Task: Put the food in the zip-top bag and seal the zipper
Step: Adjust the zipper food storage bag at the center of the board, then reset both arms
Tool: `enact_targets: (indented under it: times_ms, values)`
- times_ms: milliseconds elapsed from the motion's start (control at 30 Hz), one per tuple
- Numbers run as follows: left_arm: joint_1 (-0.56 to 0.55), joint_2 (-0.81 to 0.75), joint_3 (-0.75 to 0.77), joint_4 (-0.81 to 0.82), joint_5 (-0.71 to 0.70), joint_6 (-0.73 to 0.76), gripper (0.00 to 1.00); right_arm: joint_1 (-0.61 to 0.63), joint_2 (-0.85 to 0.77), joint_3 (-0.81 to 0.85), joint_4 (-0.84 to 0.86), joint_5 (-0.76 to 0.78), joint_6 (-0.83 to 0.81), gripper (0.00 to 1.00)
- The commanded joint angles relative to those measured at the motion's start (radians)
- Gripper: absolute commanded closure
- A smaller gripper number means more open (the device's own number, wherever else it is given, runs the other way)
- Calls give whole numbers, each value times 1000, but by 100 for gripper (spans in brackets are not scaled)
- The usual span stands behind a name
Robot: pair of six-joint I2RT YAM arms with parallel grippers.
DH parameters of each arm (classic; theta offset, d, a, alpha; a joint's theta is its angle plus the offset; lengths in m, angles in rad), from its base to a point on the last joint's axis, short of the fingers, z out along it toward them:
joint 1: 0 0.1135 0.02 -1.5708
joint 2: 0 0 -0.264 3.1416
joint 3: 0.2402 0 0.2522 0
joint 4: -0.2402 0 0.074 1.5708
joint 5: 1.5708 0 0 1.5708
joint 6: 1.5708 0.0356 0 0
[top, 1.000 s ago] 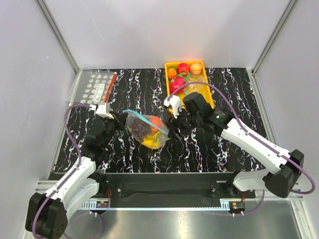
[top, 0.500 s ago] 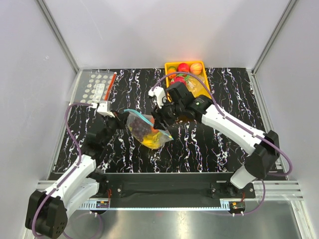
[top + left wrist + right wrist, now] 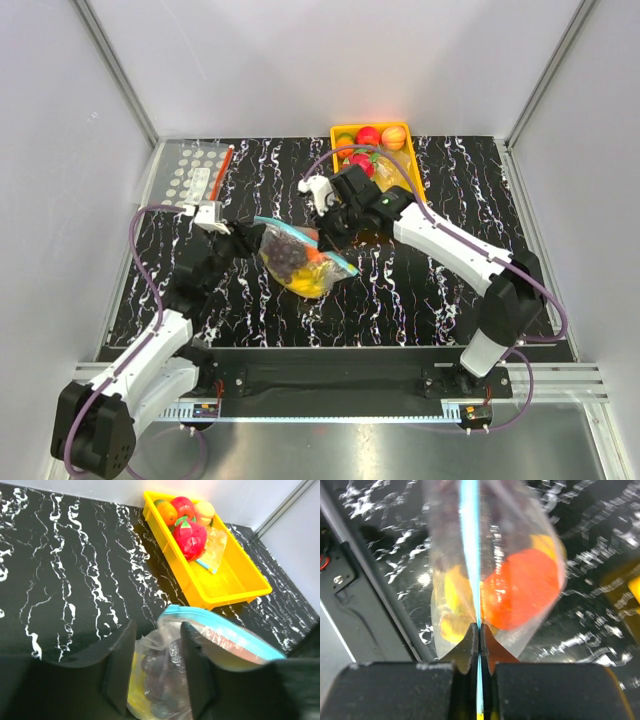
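Black table (image 3: 420, 290) with white veining, plain grey walls, aluminium frame posts in the corners. Yellow tray (image 3: 245, 577) sits far right with spare toy fruit (image 3: 190, 535) at its far end. Dotted bag (image 3: 195, 175) with a red strip lies far left. Neither is being touched.

Zip-top bag (image 3: 300, 265) is mid-table between the two arms, its mouth edge running far-left to near-right. Food is already inside: dark grapes (image 3: 155, 680), orange-red fruit (image 3: 522, 587), and yellow pieces (image 3: 452, 600). Can't separate banana from lemon through the plastic.

Right gripper (image 3: 479, 630): fingers pressed fully together on the zipper (image 3: 469, 540), with the teal strip running straight out from between the tips. Reads as a pinch to press the two tracks together, lined up to run along the strip.

Left gripper (image 3: 159, 630): fingers sit either side of the bag's left end, just under the strip, and bunched plastic fills the gap. It's not clamped, only straddling. It's opening to let go of the bag.

Judgement: loading looks done and this is the sealing step. Can't tell how much of the strip is already shut.

Writing: none legible. No brand or label on the bag, the tray or the arms.
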Motion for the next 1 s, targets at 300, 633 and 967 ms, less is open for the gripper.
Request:
enact_targets:
  times_ms: [300, 633, 967]
  values:
    - [-6, -95, 46, 2, 25, -43, 37, -228, -36, 82, -14, 170, 43, 51]
    - [-9, -228, 127, -204, 52, -58, 31, -230, -181, 50, 58, 388, 153, 7]
    - [-8, -331, 316, -543, 75, -7, 1, -230, -587, -258, 234, 405, 282, 0]
